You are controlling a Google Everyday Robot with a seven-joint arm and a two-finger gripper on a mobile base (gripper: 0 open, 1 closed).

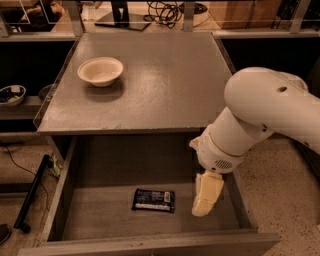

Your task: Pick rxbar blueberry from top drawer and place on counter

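Cream tool (206, 196) — opening cannot be told — hangs in grey wooden drawer (100, 216) below the front-right corner of the grey table (165, 85), near but apart from flat dark-wrapped bar (153, 200).

A cream bowl (100, 71) sits far left on the worktop (170, 85), well apart from my pincer (206, 202) down right. Cables (162, 10) lie behind; a second bowl (11, 94) rests on the left shelf (31, 106).

Pale print on rxbar blueberry (153, 200) unreadable, no legible text, end effector (207, 197) inside top drawer (98, 216)
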